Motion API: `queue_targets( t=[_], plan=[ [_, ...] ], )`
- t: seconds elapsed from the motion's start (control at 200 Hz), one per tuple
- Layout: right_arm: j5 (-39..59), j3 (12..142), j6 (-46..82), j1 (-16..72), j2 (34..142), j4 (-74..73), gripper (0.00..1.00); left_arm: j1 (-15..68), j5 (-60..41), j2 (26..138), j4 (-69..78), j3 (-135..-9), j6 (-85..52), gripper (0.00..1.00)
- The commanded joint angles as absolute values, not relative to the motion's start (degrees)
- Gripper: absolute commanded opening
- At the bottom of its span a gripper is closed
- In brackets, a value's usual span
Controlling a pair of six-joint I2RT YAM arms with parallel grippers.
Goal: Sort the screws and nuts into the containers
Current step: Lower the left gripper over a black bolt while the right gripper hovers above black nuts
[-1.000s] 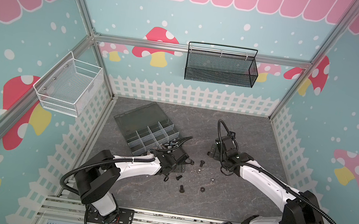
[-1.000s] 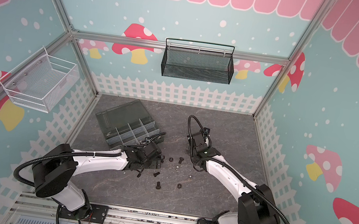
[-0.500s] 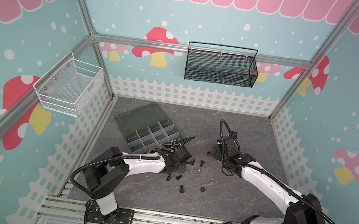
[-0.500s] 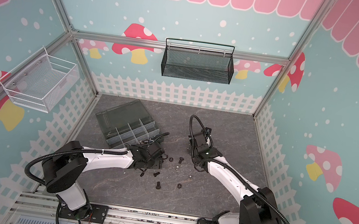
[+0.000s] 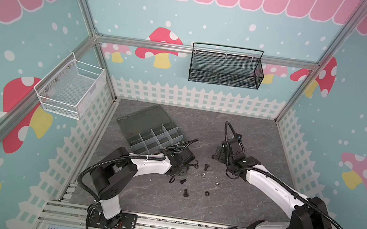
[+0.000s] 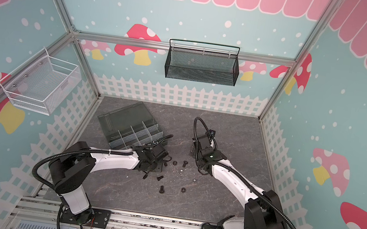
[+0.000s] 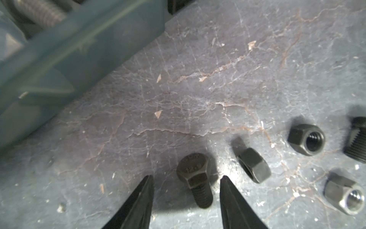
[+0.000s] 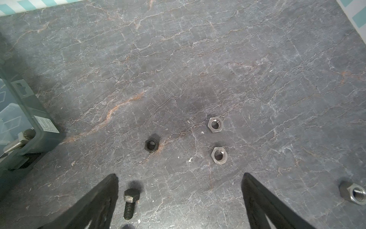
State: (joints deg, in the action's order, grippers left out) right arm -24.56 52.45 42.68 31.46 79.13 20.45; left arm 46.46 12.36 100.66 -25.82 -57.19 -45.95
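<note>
In the left wrist view a black screw (image 7: 195,178) lies on the slate floor between the tips of my left gripper (image 7: 186,178), which is open with a gap on each side of the screw. Two black nuts (image 7: 254,165) (image 7: 306,139) and a silver nut (image 7: 344,196) lie beside it. My right gripper (image 8: 179,176) stands wide open above the floor, with another black screw (image 8: 130,202) just inside one finger. A black nut (image 8: 151,145) and silver nuts (image 8: 215,125) (image 8: 219,155) lie beyond it. The containers are compartments of the grey organizer box (image 5: 150,130).
In both top views loose screws (image 5: 186,192) (image 6: 185,163) and nuts (image 5: 207,193) lie scattered between the arms. A silver screw (image 8: 17,142) lies inside the box. A white wire basket (image 5: 70,89) and a black mesh basket (image 5: 226,68) hang on the walls.
My left arm has shifted right, toward the loose pieces, and its jaws have drawn closer together. The right arm has moved only slightly.
</note>
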Motion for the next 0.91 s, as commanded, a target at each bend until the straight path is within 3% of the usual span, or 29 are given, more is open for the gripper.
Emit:
queue_targets(
  t=[0.0,0.6,0.9],
  plan=[
    [-24.6,52.4,43.2,31.0,80.0,20.1,0.98,45.6,12.5,102.4,-28.3,-59.1,-44.9,0.54],
    [-24.6,52.2,42.6,30.5,79.6,20.0,0.98,44.5,11.0,104.9,-30.7,-60.9,-42.2,0.48],
    [-24.5,51.9,42.8,30.4,79.7,20.0,0.98,44.5,11.5,105.1,-31.4,-61.2,-41.6,0.36]
  ],
)
